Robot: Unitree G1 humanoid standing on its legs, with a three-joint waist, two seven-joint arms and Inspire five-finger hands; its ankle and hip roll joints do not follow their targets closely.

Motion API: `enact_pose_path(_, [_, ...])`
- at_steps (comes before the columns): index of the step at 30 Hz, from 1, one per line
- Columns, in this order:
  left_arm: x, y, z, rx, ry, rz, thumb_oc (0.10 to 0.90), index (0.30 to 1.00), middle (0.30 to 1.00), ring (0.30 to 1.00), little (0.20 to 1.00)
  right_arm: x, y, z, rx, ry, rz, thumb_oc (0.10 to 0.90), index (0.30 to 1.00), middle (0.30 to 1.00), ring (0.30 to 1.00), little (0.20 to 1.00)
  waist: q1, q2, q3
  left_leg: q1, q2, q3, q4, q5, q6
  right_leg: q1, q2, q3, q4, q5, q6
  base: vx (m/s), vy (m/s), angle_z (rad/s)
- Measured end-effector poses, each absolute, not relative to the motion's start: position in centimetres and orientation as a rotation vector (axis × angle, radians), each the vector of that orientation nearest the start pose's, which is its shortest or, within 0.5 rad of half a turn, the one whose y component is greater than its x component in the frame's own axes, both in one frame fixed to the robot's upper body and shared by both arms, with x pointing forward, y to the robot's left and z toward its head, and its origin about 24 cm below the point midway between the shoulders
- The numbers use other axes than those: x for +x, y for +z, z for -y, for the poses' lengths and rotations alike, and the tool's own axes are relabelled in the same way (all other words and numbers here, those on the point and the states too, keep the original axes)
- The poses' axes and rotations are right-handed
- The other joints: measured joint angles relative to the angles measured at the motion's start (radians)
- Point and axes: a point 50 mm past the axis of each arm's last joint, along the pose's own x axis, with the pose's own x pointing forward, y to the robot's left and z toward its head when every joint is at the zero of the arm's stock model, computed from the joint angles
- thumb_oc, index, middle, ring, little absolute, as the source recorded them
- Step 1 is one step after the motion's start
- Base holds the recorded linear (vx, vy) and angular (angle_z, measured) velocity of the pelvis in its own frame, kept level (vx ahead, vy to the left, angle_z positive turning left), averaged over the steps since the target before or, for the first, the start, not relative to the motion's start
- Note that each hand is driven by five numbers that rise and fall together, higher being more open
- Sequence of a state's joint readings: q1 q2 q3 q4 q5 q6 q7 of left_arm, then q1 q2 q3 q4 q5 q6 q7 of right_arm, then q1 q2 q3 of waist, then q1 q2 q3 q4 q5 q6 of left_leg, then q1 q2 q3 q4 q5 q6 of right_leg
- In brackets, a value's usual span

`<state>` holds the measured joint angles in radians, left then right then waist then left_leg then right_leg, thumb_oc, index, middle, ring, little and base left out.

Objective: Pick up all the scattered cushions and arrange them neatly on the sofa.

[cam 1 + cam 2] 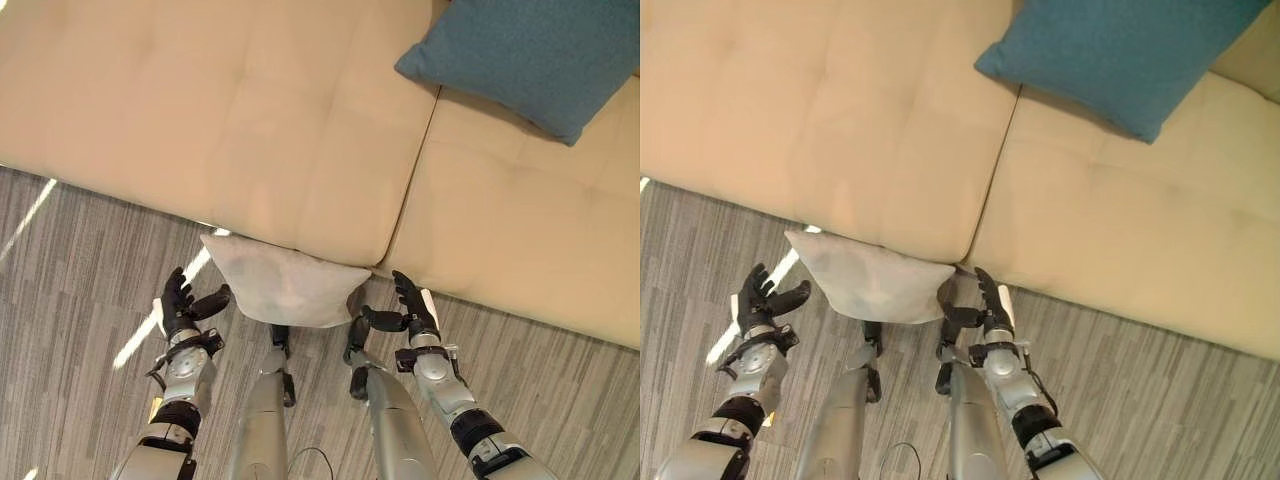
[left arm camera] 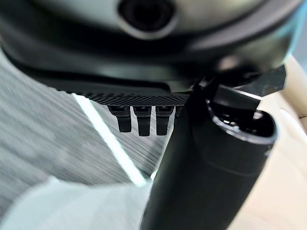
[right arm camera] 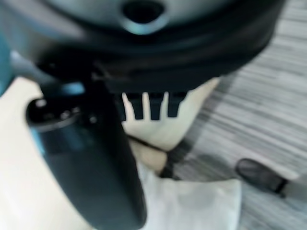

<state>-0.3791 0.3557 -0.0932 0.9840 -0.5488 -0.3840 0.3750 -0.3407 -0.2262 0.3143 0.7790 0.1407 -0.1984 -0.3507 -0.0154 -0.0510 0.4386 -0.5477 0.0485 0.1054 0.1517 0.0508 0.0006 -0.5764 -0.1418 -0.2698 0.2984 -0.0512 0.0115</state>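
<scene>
Two cushions counted. One white cushion (image 1: 283, 284) lies on the floor (image 1: 80, 260) against the sofa (image 1: 230, 120) front, between both hands. One teal cushion (image 1: 530, 55) sits on the seat at 1 o'clock. Left hand (image 1: 180, 305) and right hand (image 1: 412, 310) spread, empty. No legible writing.

Both arms are silver-grey metal tubes with black bands at the forearm and wrist. The left hand (image 1: 181, 305) and right hand (image 1: 412, 308) are dark, with jointed black fingers (image 1: 176, 287). The right hand's outer edge bears a white cover. From close up, each wrist housing looks glossy black, with a round lens.
</scene>
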Motion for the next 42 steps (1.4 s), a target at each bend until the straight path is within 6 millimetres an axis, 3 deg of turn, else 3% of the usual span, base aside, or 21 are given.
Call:
enact_pose_path(6, [28.7, -0.6, -28.3, -0.048, 0.601, -0.164, 0.800, 0.900, 0.900, 0.900, 0.900, 28.5, -3.4, 17.4, -0.228, -0.165, -0.276, 0.800, 0.900, 0.900, 0.900, 0.900, -0.005, 0.003, 0.054, -0.107, -0.010, -0.002, 0.079, -0.003, 0.003, -0.094, -0.024, 0.000, 0.076, -0.006, 0.007, -0.04, 0.064, 0.08])
enact_pose_path(10, [29.7, 0.5, -28.4, -0.047, 0.580, -0.131, 0.800, 0.900, 0.900, 0.900, 0.900, 29.3, -2.5, 17.0, -0.190, -0.154, -0.250, 0.800, 0.900, 0.900, 0.900, 0.900, -0.012, 0.004, 0.069, -0.234, -0.009, -0.005, 0.234, -0.056, 0.019, -0.195, -0.054, 0.004, 0.194, -0.041, 0.006, -0.01, 0.042, 0.10])
enact_pose_path(12, [30.0, 0.8, -28.3, -0.052, 0.574, -0.126, 0.800, 0.900, 0.900, 0.900, 0.900, 30.0, -1.9, 16.7, -0.182, -0.147, -0.226, 0.800, 0.900, 0.900, 0.900, 0.900, -0.014, 0.005, 0.074, -0.289, -0.011, -0.006, 0.317, -0.084, 0.030, -0.233, -0.065, 0.007, 0.252, -0.056, 0.001, 0.01, 0.054, 0.06])
enact_pose_path(13, [30.2, 1.0, -28.3, -0.053, 0.573, -0.120, 0.800, 0.900, 0.900, 0.900, 0.900, 30.7, -1.0, 16.5, -0.163, -0.147, -0.197, 0.800, 0.900, 0.900, 0.900, 0.900, -0.015, 0.005, 0.074, -0.349, -0.007, -0.007, 0.420, -0.134, 0.033, -0.285, -0.080, 0.026, 0.342, -0.094, 0.004, 0.02, 0.038, 0.05])
enact_pose_path(15, [30.4, 1.3, -28.5, -0.052, 0.574, -0.111, 0.800, 0.900, 0.900, 0.900, 0.900, 31.7, 0.2, 16.2, -0.153, -0.140, -0.154, 0.800, 0.900, 0.900, 0.900, 0.900, -0.023, 0.006, 0.073, -0.420, -0.001, -0.005, 0.511, -0.171, 0.037, -0.350, -0.094, 0.039, 0.427, -0.120, 0.001, 0.00, 0.000, 0.00])
enact_pose_path(21, [32.1, 3.5, -28.1, -0.048, 0.546, -0.053, 0.800, 0.900, 0.900, 0.900, 0.900, 33.3, 2.5, 15.4, -0.147, -0.118, -0.076, 0.800, 0.900, 0.900, 0.900, 0.900, -0.024, 0.006, 0.073, -0.599, -0.010, -0.014, 0.640, -0.196, 0.047, -0.519, -0.125, 0.056, 0.559, -0.157, -0.010, 0.03, 0.007, 0.12])
enact_pose_path(29, [33.8, 6.2, -26.5, -0.049, 0.467, 0.041, 0.800, 0.900, 0.900, 0.900, 0.900, 35.5, 5.7, 15.0, -0.083, -0.130, 0.002, 0.800, 0.900, 0.900, 0.900, 0.900, -0.018, 0.007, 0.073, -0.681, -0.014, -0.006, 0.640, -0.187, 0.042, -0.603, -0.131, 0.067, 0.567, -0.160, -0.006, 0.03, 0.022, 0.06])
enact_pose_path(31, [34.5, 7.7, -26.0, -0.041, 0.436, 0.088, 0.800, 0.900, 0.900, 0.900, 0.900, 36.6, 7.8, 14.7, -0.055, -0.131, 0.052, 0.800, 0.900, 0.900, 0.900, 0.900, -0.014, 0.008, 0.072, -0.698, -0.016, -0.002, 0.638, -0.182, 0.052, -0.623, -0.133, 0.069, 0.571, -0.161, -0.004, 0.06, 0.035, 0.01])
enact_pose_path(32, [34.5, 7.7, -26.0, -0.041, 0.436, 0.088, 0.800, 0.900, 0.900, 0.900, 0.900, 36.6, 7.8, 14.7, -0.055, -0.131, 0.052, 0.800, 0.900, 0.900, 0.900, 0.900, -0.014, 0.008, 0.072, -0.698, -0.016, -0.002, 0.638, -0.182, 0.052, -0.623, -0.133, 0.069, 0.571, -0.161, -0.004, 0.05, 0.019, 0.01])
enact_pose_path(33, [35.5, 9.1, -25.1, -0.032, 0.402, 0.128, 0.800, 0.900, 0.900, 0.900, 0.900, 37.2, 9.0, 14.8, -0.064, -0.132, 0.078, 0.800, 0.900, 0.900, 0.900, 0.900, -0.003, 0.008, 0.072, -0.704, -0.016, -0.001, 0.634, -0.179, 0.056, -0.630, -0.133, 0.068, 0.570, -0.159, 0.000, 0.03, 0.011, 0.02])
enact_pose_path(42, [38.0, 15.0, -22.7, -0.050, 0.339, 0.285, 0.800, 0.900, 0.900, 0.900, 0.900, 38.0, 10.5, 13.4, -0.016, -0.118, 0.075, 0.800, 0.900, 0.900, 0.900, 0.900, 0.003, 0.009, 0.071, -0.704, -0.017, -0.001, 0.606, -0.171, 0.046, -0.640, -0.126, 0.072, 0.562, -0.167, -0.005, 0.03, 0.004, 0.02])
